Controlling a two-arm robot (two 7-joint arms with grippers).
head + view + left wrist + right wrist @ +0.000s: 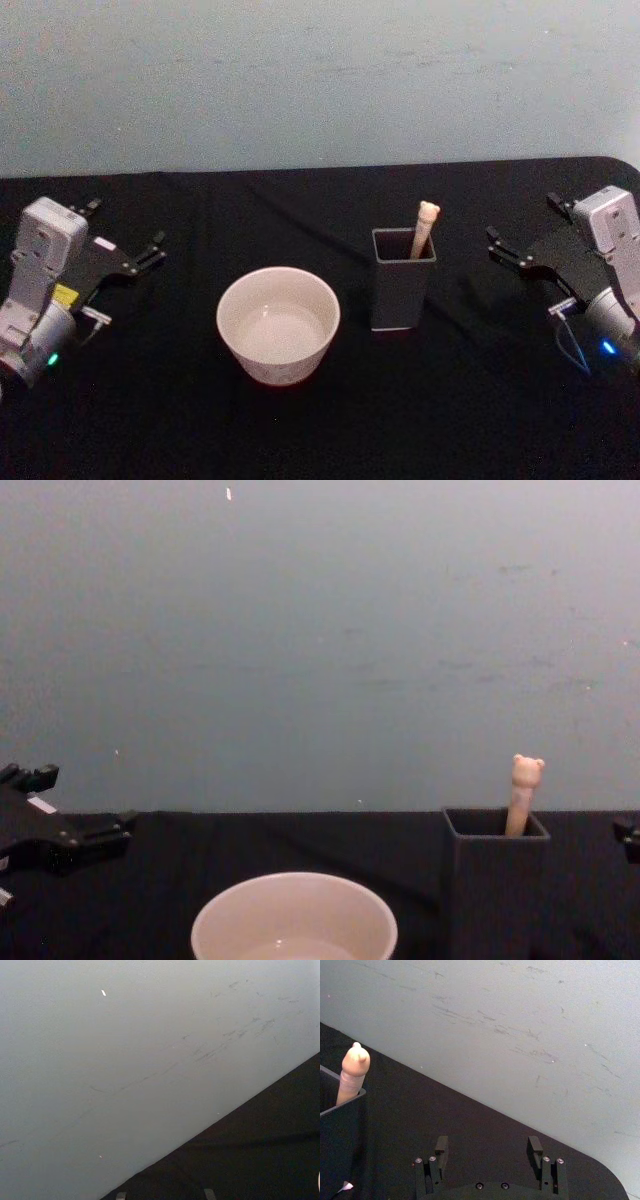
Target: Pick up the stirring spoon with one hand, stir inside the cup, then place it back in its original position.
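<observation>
The spoon stands upright in the dark holder, bear head clear of the rim, easy to pinch. The cup waits near it, leftward. Left gripper and right gripper sit at the table's sides, fingers spread, empty, the right one nearer the spoon

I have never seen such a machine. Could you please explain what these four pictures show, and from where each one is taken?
This is a robot with two arms, each ending in a two-fingered gripper. One picture looks down from its head, one looks forward from its chest, and two come from cameras on its wrists. On the black table stands a cream cup. To the cup's right is a dark grey square holder with the stirring spoon standing in it, bear head up. The left gripper is at the table's left side and the right gripper at its right. Both are open and hold nothing.
</observation>
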